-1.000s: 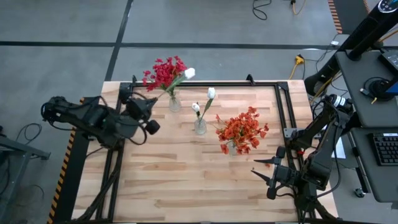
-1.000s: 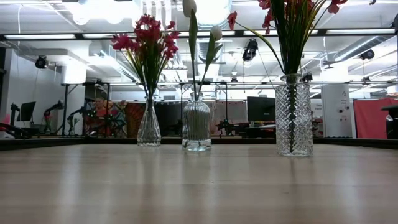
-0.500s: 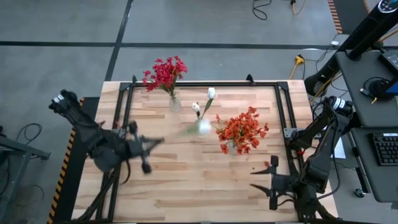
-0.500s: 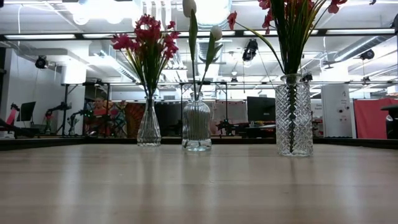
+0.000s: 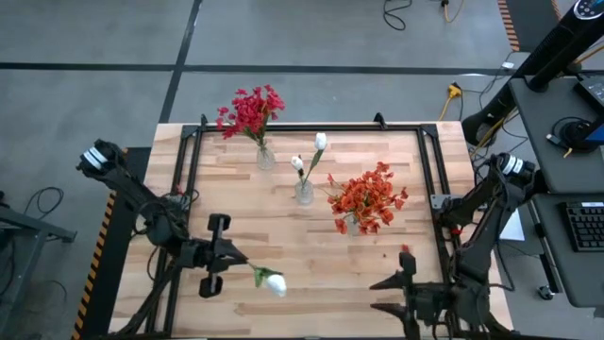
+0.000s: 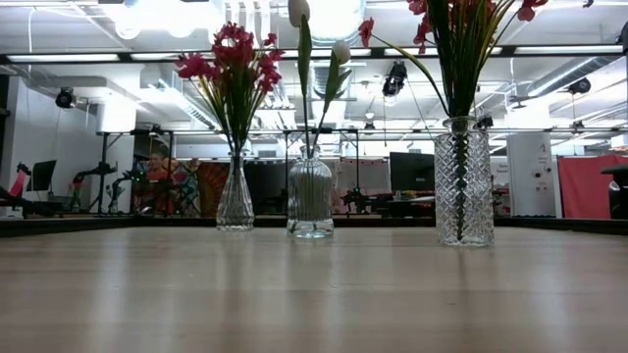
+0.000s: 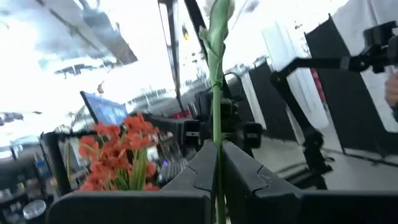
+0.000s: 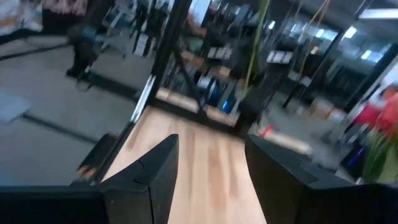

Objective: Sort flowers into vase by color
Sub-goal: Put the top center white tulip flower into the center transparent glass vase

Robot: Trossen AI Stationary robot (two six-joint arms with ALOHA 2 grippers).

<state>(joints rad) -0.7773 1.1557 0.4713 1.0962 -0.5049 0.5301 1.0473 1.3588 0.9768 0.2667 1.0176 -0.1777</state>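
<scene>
No readable writing or labels showing anywhere. Three clear glass vases are standing on the wooden worktop (image 5: 283, 236) toward its far edge. The narrow-necked vase (image 5: 265, 157) nearest the far-left corner is holding the crimson-red flowers (image 5: 248, 110). The round bottle vase (image 5: 304, 192) in the middle is holding two white bud stems (image 5: 319, 144). The cut-glass vase (image 6: 463, 182) toward the right edge is holding the orange-red flowers (image 5: 368, 199).

The left gripper (image 5: 226, 255) is hovering over the near-left part of the worktop, jaws closed tight on the green stalk of a single white flower (image 5: 274, 281). The stalk is running out between the two jaws, clamped on both sides, and the white bud is sticking out past the tips toward the right, well apart from all three vases. In the left wrist view the stalk (image 7: 215, 93) is rising straight from between the jaws.

The right gripper (image 5: 389, 294) is hanging at the near-right corner of the worktop, jaws standing partly open, holding nothing.
</scene>
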